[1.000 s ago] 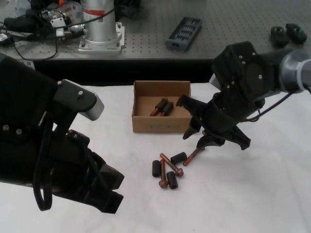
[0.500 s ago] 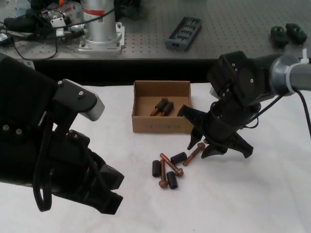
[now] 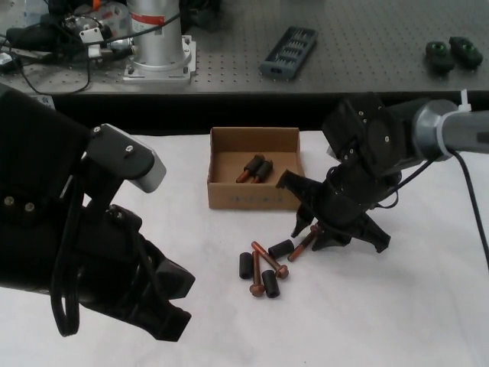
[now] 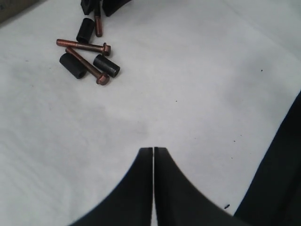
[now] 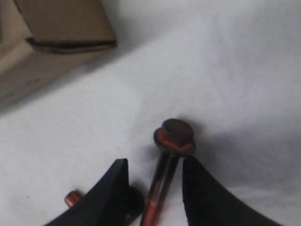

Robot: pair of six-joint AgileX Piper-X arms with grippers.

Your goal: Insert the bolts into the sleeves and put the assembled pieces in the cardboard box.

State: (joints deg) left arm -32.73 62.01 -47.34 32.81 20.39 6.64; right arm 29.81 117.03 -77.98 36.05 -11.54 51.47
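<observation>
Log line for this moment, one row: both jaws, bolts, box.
left jaws shut, empty, over cloth | right jaws open, astride bolt near cardboard box | in box: two assembled pieces | loose sleeves: three

We see a white cloth [image 3: 397, 313] spread in front; behind it, a perforated metal tabletop [image 3: 367, 46] carries tangled cables [image 3: 42, 37].

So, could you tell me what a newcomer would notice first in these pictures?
The right gripper hangs low over the white cloth beside the brown cardboard box, its open fingers straddling a copper-coloured metal bolt. Just beside it lie short black cylindrical sleeves and two more bolts, while two assembled pieces sit inside the box.
</observation>
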